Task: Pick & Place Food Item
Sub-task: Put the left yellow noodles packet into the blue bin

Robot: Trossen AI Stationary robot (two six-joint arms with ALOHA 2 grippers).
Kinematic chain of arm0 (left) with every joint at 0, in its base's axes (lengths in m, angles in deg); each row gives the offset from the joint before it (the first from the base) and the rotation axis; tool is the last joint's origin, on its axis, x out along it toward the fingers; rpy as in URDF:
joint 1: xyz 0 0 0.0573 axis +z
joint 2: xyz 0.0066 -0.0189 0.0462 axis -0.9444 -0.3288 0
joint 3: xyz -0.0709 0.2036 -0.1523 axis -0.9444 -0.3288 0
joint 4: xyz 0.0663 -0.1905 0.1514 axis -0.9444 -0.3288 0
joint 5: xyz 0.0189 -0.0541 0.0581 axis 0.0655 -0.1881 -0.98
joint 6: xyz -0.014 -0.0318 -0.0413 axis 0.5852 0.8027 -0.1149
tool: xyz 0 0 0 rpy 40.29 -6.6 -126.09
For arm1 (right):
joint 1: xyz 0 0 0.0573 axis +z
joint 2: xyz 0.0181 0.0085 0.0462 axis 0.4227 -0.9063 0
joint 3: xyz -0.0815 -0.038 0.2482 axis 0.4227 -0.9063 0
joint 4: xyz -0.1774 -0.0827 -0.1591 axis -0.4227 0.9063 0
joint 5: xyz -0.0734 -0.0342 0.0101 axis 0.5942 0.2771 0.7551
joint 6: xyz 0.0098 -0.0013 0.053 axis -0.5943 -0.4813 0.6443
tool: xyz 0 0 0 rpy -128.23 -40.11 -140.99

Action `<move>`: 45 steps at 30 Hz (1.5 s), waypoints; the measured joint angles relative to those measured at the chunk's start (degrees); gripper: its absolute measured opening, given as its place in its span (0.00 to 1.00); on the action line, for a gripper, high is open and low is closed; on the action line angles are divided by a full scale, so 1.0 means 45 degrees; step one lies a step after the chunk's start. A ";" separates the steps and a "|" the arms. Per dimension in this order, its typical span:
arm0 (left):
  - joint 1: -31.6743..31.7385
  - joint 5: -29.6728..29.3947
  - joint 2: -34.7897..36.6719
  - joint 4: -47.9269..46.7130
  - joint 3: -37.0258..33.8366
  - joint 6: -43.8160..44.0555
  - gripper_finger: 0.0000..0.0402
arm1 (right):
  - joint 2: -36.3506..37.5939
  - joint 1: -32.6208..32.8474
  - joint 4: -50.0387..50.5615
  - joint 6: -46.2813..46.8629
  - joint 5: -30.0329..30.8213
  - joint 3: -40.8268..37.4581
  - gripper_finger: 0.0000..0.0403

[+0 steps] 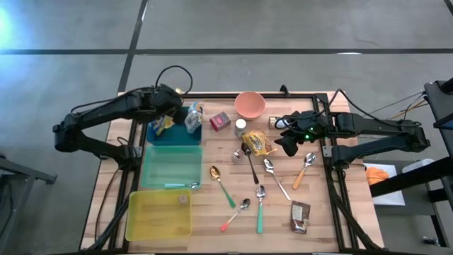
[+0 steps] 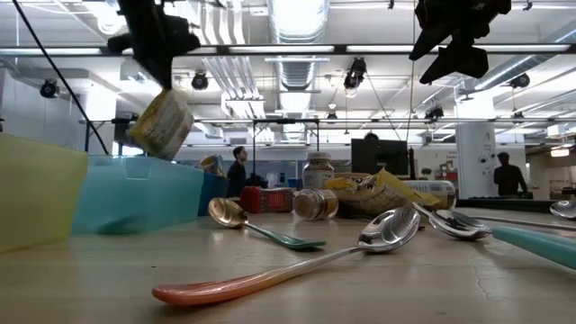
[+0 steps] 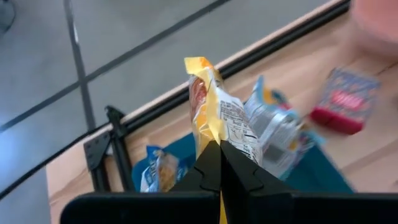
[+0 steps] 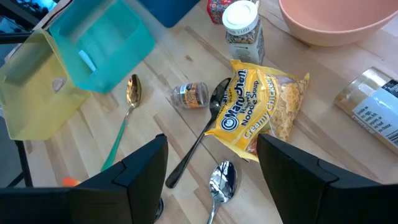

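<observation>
The left gripper [image 3: 219, 163] is clamped on a yellow snack packet [image 3: 214, 115], lifted clear of the table and hanging over the dark teal bin [image 1: 174, 133] at about 10 o'clock of the table [image 1: 318, 219]. Small print on the packet's white back panel cannot be read. A silver-blue packet [image 3: 277, 134] stands in that bin just beside the held one, and a blue-and-yellow packet [image 3: 158, 171] lies lower in it.

The right gripper [image 4: 211, 168] hovers with its jaws spread and nothing between them, at about 3 o'clock, above the table's centre-right. Below it lies a yellow noodle packet [image 4: 258, 112] printed "Maruchan", "Noodle Soup" and "Creamy Chicken" (partly creased). A black spoon [image 4: 200, 134] lies touching the packet's edge, with a small jar [image 4: 189, 95] on its side just beside it. An upright white-capped spice jar [image 4: 242, 31] stands near the pink bowl [image 4: 329, 22] at 12 o'clock. A red packet [image 1: 220, 122] sits beside the teal bin; its writing is illegible.

A light teal bin [image 1: 171, 166] and a yellow bin [image 1: 159, 214] occupy 8 o'clock. A gold spoon with a green handle [image 1: 221, 184] lies near centre, and a brown packet [image 1: 300, 216] at 5 o'clock.
</observation>
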 joint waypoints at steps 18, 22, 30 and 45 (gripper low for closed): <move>0.1756 0.1045 -0.0005 0.3762 -0.4473 0.0655 0.00 | 0.0000 0.0003 0.0001 -0.0092 -0.0021 0.0000 0.60; 0.1751 0.1476 -0.0026 0.5262 -0.4929 0.0712 0.00 | 0.0002 0.0004 0.0003 -0.0092 -0.0024 0.0000 0.60; 0.1652 0.2070 -0.0219 0.6405 -0.5058 0.1162 0.00 | 0.0000 0.0005 0.0009 -0.0092 -0.0024 0.0000 0.60; 0.1071 0.2398 -0.0301 0.7304 -0.5131 0.1662 0.00 | 0.0000 0.0005 -0.0005 -0.0092 -0.0015 0.0000 0.60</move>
